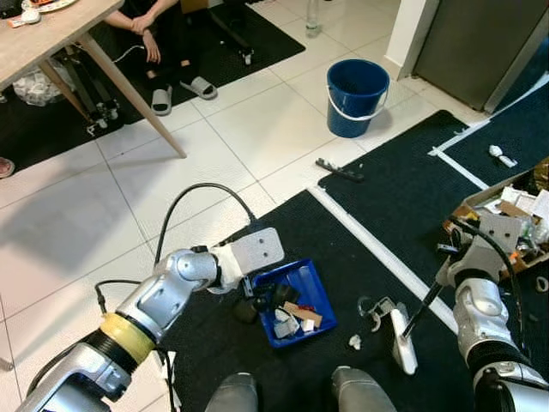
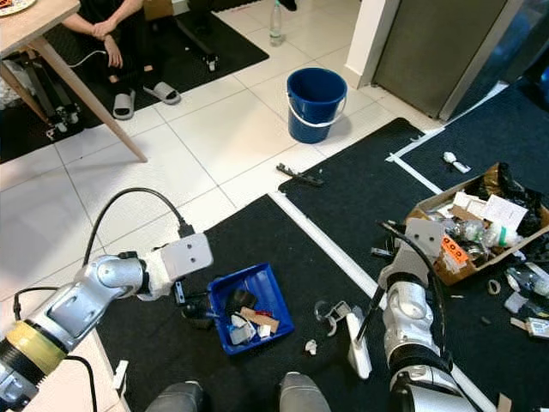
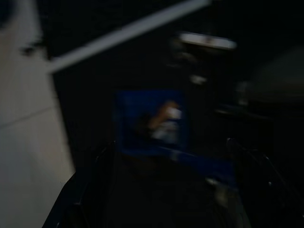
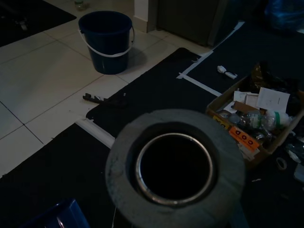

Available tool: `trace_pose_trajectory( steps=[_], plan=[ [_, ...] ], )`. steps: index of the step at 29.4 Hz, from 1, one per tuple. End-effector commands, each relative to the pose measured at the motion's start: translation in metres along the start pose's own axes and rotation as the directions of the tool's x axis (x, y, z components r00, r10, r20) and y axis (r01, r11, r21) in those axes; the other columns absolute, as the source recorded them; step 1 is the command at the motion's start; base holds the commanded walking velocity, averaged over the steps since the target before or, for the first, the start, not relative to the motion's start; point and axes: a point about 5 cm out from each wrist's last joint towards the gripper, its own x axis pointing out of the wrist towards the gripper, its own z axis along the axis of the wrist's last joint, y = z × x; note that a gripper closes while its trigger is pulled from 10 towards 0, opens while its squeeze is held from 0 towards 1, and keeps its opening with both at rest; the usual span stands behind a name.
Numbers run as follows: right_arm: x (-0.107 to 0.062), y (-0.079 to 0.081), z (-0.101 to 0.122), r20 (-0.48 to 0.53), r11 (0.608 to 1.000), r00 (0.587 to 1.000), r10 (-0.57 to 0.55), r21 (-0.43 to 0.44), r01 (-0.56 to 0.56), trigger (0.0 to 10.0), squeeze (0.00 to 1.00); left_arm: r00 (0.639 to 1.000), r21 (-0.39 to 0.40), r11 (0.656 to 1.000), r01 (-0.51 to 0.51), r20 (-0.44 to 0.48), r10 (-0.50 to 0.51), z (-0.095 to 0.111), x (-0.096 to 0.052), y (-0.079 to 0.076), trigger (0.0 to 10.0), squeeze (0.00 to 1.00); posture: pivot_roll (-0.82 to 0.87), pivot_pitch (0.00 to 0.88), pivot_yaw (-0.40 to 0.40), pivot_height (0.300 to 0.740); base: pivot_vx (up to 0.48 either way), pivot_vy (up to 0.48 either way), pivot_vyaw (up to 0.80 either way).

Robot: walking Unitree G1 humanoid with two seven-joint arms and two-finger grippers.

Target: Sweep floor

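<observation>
A blue dustpan [image 1: 302,290] lies on the black carpet in front of my feet, with paper and wood scraps in it. My left gripper [image 1: 256,302] is at its near-left end, open, not gripping the pan; the left wrist view is dark and blurred. My right gripper [image 1: 443,279] holds a thin black stick that slants down to a white brush head [image 1: 403,343] resting on the carpet. The stick's grey padded top end [image 4: 175,166] looms close in the right wrist view. A small white scrap [image 1: 354,342] and a grey clip-like piece [image 1: 375,309] lie between pan and brush.
A blue bucket [image 1: 357,96] stands on the tiles ahead, a black strip [image 1: 339,170] before it. A cardboard box of rubbish [image 2: 476,227] sits at the right. White tape [image 1: 377,249] crosses the carpet. A person [image 1: 159,34] sits behind a table leg [image 1: 129,90] at far left.
</observation>
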Motion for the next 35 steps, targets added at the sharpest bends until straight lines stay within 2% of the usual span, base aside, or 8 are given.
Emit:
trace_pose_trajectory(
  steps=[1, 5, 8, 14, 24, 27, 32, 35],
  plan=[
    [-0.012, -0.001, -0.040, -0.170, 0.997, 0.985, -0.006, 0.081, 0.020, 10.0, 0.00, 0.991, -0.008, 0.999, 0.043, -0.124, -0.044, -0.021, -0.010, -0.004, 10.0, 0.00, 0.04, 0.076, 0.040, 0.740, 0.000, 0.000, 0.00],
    [-0.012, -0.001, -0.040, -0.172, 0.996, 0.985, -0.004, 0.087, 0.019, 10.0, 0.00, 0.984, -0.008, 1.000, 0.009, -0.178, -0.010, -0.029, -0.019, 0.003, 10.0, 0.00, 0.04, 0.076, 0.040, 0.740, 0.000, 0.000, 0.00],
    [-0.012, 0.001, -0.039, -0.171, 0.996, 0.985, 0.002, 0.091, 0.014, 10.0, 0.00, 0.973, -0.017, 1.000, -0.018, -0.231, 0.013, -0.034, -0.032, 0.011, 10.0, 0.00, 0.05, 0.074, 0.035, 0.740, 0.000, 0.000, 0.00],
    [-0.012, 0.001, -0.040, -0.170, 0.995, 0.986, 0.001, 0.094, 0.016, 10.0, 0.00, 0.972, -0.034, 0.999, 0.023, -0.234, -0.030, -0.032, -0.034, 0.006, 10.0, 0.00, 0.05, 0.077, 0.037, 0.740, 0.000, 0.000, 0.00],
    [-0.013, 0.000, -0.041, -0.165, 0.995, 0.986, -0.003, 0.098, 0.020, 10.0, 0.00, 0.983, 0.007, 1.000, 0.011, -0.185, -0.010, -0.025, -0.018, 0.004, 10.0, 0.00, 0.04, 0.088, 0.042, 0.740, 0.000, 0.000, 0.00],
    [-0.013, -0.001, -0.040, -0.159, 0.994, 0.987, -0.007, 0.103, 0.023, 10.0, 0.00, 0.983, 0.059, 0.998, -0.027, -0.177, 0.037, -0.022, -0.010, 0.006, 10.0, 0.00, 0.04, 0.090, 0.044, 0.740, 0.000, 0.000, 0.00],
    [-0.013, -0.001, -0.040, -0.153, 0.994, 0.988, -0.009, 0.106, 0.025, 10.0, 0.00, 0.985, 0.095, 0.990, -0.104, -0.124, 0.115, -0.014, -0.005, 0.015, 10.0, 0.00, 0.04, 0.097, 0.045, 0.740, 0.000, 0.000, 0.00],
    [-0.013, 0.000, -0.040, -0.151, 0.994, 0.988, -0.009, 0.106, 0.025, 10.0, 0.00, 0.987, 0.102, 0.988, -0.115, -0.100, 0.126, -0.013, -0.003, 0.015, 10.0, 0.00, 0.04, 0.096, 0.045, 0.740, 0.000, 0.000, 0.00]
  ],
)
